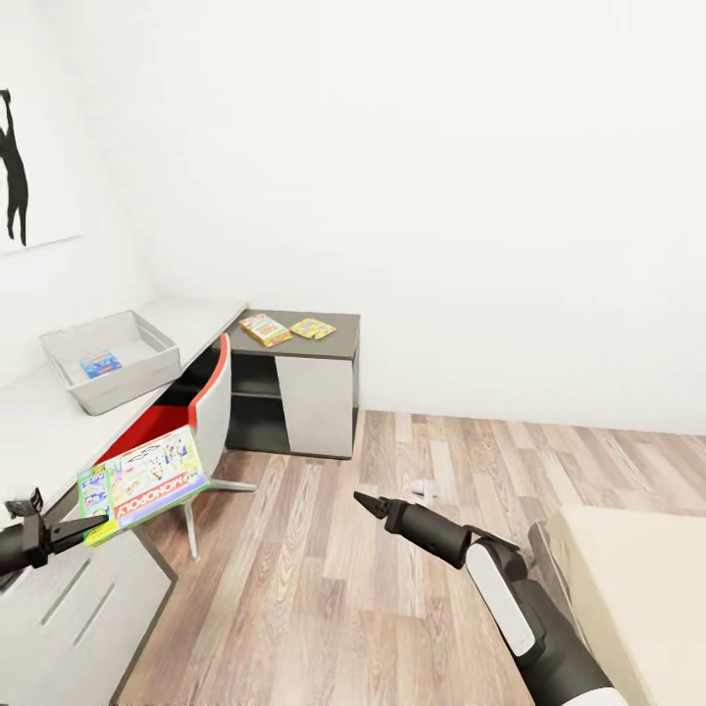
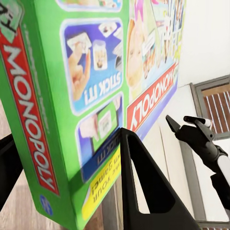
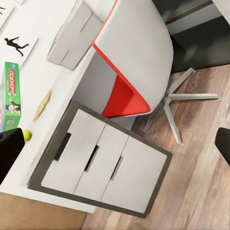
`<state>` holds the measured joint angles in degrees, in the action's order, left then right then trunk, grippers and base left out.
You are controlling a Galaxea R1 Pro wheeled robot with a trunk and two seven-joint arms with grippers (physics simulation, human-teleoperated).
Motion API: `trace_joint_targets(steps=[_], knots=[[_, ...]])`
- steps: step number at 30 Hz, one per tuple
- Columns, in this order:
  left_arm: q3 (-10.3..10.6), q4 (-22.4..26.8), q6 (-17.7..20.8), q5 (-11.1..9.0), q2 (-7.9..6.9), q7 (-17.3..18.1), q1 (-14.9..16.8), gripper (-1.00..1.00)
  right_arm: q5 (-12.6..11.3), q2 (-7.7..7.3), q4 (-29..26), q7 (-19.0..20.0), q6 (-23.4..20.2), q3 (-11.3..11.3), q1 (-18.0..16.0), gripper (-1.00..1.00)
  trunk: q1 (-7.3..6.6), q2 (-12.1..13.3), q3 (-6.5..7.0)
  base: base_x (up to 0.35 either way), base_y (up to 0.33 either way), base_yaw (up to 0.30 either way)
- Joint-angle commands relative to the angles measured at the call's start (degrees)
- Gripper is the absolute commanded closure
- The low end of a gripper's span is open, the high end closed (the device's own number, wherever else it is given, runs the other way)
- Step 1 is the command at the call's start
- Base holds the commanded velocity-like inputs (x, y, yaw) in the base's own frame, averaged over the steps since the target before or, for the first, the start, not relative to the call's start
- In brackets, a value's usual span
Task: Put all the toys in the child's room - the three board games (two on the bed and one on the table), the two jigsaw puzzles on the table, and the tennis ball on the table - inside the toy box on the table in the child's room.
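My left gripper (image 1: 93, 528) is shut on the lower edge of a green Monopoly board game (image 1: 142, 480), held tilted over the table's (image 1: 29, 431) front edge. In the left wrist view its fingers (image 2: 143, 191) clamp the box (image 2: 86, 96). The grey toy box (image 1: 113, 358) stands on the table with a small blue box (image 1: 101, 364) inside. Two flat multicoloured toys (image 1: 265, 329) (image 1: 313, 328), seemingly the jigsaw puzzles, lie on the lower dark section. The tennis ball (image 3: 26, 135) sits on the table top beside a green Monopoly box (image 3: 10, 96). My right gripper (image 1: 365, 503) hangs open over the floor.
A red-and-white swivel chair (image 1: 211, 402) stands against the table, between the toy box and the white drawers (image 3: 96, 163). The beige bed (image 1: 637, 588) is at the lower right. A thin yellowish flat thing (image 3: 43, 105) lies on the table top. Wood floor spreads between bed and table.
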<state>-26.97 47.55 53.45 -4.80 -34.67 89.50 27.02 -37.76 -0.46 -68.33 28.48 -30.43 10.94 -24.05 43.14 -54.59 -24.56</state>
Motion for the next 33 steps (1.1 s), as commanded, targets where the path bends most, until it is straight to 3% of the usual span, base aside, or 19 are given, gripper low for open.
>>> trace_joint_targets(steps=[1,17,24,33], knots=[[0.0,0.0,0.6,0.1,0.01,0.2,0.0,1.00,-0.4,-0.07,0.0,-0.1,-0.3,0.0,0.0,-1.00,-0.22,0.4,0.12,0.000,0.000,0.096],[0.6,0.0,0.6,0.2,0.04,-0.1,0.0,1.00,-0.3,-0.19,-0.1,-0.2,-0.2,-0.2,0.0,-1.00,-3.74,6.8,3.00,0.000,0.000,0.011],[0.6,0.0,0.6,0.2,0.12,-0.1,0.0,1.00,0.2,-0.48,-1.7,-6.8,-0.8,-0.2,0.0,-1.00,-5.27,9.6,4.25,0.000,0.000,0.000],[0.6,0.0,0.6,0.2,0.12,0.0,0.0,1.00,0.3,-0.32,-2.2,-8.2,-0.5,0.3,0.0,-1.00,-7.25,13.2,5.91,0.000,0.000,0.050]])
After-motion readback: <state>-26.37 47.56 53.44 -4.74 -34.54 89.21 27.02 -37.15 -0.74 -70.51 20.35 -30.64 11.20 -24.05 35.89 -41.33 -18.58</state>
